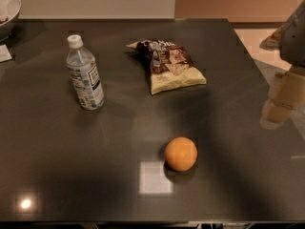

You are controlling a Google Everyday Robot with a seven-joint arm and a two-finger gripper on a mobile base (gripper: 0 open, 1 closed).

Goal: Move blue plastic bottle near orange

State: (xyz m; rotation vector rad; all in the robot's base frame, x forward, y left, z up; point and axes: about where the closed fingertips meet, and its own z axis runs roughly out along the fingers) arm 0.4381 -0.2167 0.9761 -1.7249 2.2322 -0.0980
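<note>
1. Three loose things sit on the dark table (228, 185): the blue plastic bottle (85, 78), a brown-and-cream snack bag (167, 66) and the orange (180, 153).
2. The bottle stands upright on its base at the far left, white cap on top. It is well apart from the orange, which rests near the front edge, a little right of the middle. By this layout the task has not yet begun in earnest.
3. The snack bag lies flat at the far middle, near neither fruit nor bottle. It seems to sit to one side of the straight path between them, so it should not block a carry.
4. The gripper (280, 101) hangs at the right edge of the view, over the table's right side. It is well apart from all three things and touches none. It is open.
5. Standing upright, the bottle offers its labelled body for a grasp from the side. It is tall and narrow, so a nudge might tip it.
6. The orange is round and may roll if bumped, so a set-down just beside it looks safer than one against it.
7. A bowl (12, 8) shows at the far left corner, apart from the bottle.
</note>
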